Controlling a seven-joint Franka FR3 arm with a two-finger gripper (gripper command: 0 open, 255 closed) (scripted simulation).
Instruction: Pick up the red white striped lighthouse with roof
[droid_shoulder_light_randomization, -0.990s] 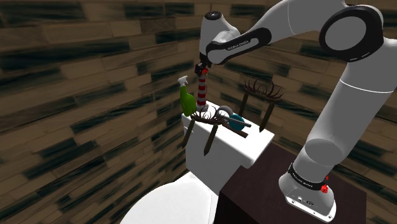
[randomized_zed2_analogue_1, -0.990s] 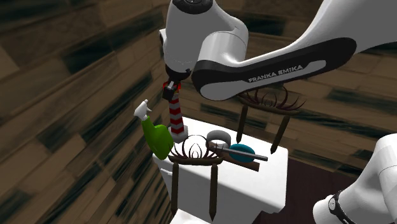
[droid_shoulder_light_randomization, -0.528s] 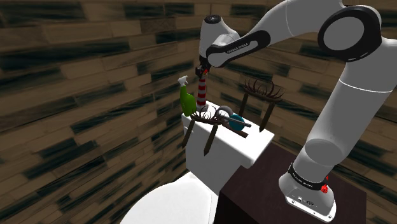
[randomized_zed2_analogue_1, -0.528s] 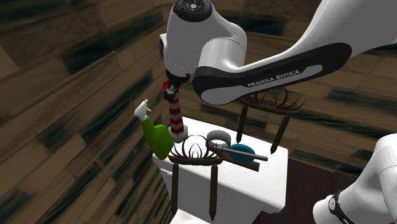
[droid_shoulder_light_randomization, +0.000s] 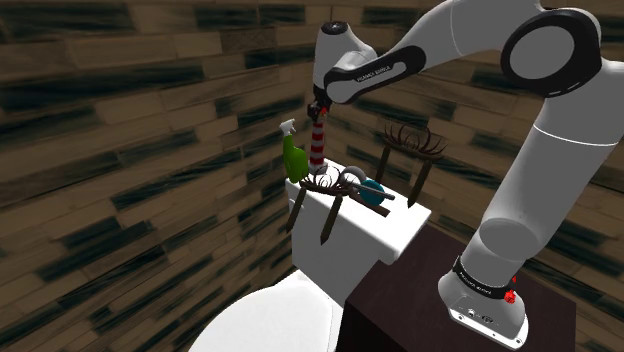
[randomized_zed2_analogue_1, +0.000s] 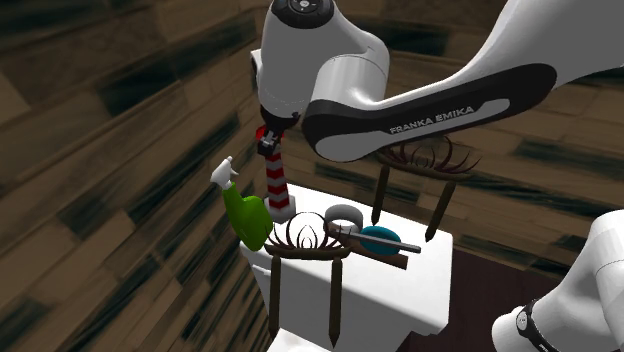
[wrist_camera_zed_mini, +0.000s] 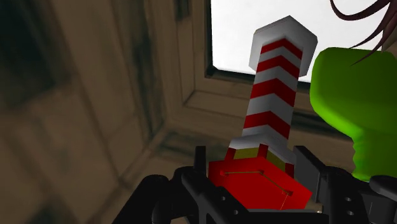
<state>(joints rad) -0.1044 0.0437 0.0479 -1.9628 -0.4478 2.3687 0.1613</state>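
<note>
Red and white bands mark the lighthouse (droid_shoulder_light_randomization: 317, 141). It stands upright at the far corner of the white pedestal (droid_shoulder_light_randomization: 372, 238), roof uppermost.

The gripper (droid_shoulder_light_randomization: 318, 108) meets it from above. In the wrist view the two black fingers (wrist_camera_zed_mini: 310, 168) press against opposite sides of the red roof, so the pincer is closed on the lighthouse. Whether the white base rests on the pedestal top or sits just clear of it cannot be determined.

A green spray bottle (randomized_zed2_analogue_1: 250, 218) with a white nozzle stands just beside the lighthouse, on the second exterior view's left. It sits at the pedestal edge and tilts away from the lighthouse.

Other items on the pedestal (none in contact with the gripper):
- a wiry dark tuft on two stakes (randomized_zed2_analogue_1: 305, 240) at the near edge
- a second such tuft (randomized_zed2_analogue_1: 425, 155) at the far side
- a grey ring (randomized_zed2_analogue_1: 343, 216) between the tufts
- a teal oval piece (randomized_zed2_analogue_1: 378, 240) beside the ring, crossed by a grey rod

Brown plank walls surround the scene.
</note>
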